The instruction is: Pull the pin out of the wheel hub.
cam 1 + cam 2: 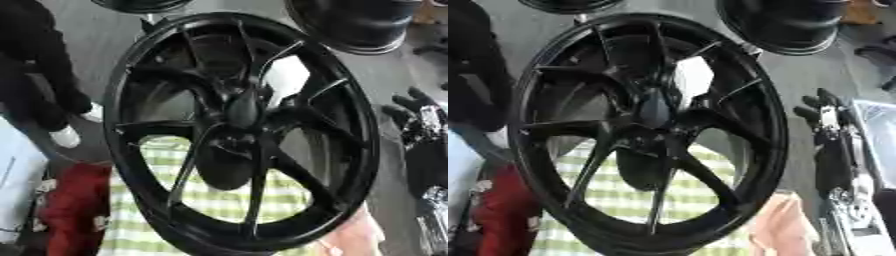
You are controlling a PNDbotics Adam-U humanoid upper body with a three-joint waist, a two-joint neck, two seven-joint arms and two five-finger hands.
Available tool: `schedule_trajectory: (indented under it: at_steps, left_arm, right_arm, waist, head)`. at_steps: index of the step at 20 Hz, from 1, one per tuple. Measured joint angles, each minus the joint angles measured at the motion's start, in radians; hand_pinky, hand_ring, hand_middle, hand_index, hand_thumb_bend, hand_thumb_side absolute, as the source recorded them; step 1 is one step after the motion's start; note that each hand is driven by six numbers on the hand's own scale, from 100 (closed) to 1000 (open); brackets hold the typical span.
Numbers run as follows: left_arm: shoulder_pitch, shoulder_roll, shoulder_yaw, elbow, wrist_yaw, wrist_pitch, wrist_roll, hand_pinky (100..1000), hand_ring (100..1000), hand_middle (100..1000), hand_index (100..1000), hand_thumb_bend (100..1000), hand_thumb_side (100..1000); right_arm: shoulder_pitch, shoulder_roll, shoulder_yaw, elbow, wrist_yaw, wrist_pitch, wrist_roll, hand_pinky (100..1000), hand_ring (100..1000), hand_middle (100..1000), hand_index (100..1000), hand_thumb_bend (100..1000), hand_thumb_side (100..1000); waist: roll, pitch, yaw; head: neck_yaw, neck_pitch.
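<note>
We see the black wheel hub (241, 130) upright, filling the centre, above a green checked cloth (623, 197). Our right robot hand (826, 117) hangs beside its rim, fingers relaxed, holding nothing. We cannot discern the pin.

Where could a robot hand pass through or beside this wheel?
Through the gaps between the spokes of the black wheel, widest low down. Bare grey floor lies between its rim and the right robot hand. Left is crowded by a person's dark leg.
</note>
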Motion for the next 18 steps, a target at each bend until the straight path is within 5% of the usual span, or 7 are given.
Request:
schedule_trajectory:
  at_steps: [13,18]
  left_arm:
    - [0.0,0.0,0.0,0.0,0.0,0.001,-0.001,627,639,788,795,152,816]
    - [0.0,0.001,0.0,0.0,0.001,0.001,-0.001,627,640,789,796,153,816]
  right_arm:
    - [-0.001,-0.001,0.0,0.0,-0.003,-0.002,0.006,1000,772,755,870,100,621]
    - [0.045,-0.031,0.0,0.0,-0.008,-0.078,0.033,1000,785,768,878,100,592]
  waist:
    - [0.001,0.003,0.0]
    - [0.0,0.005,-0.007]
  head:
    - [-0.013,0.016]
    - [0.009,0.007]
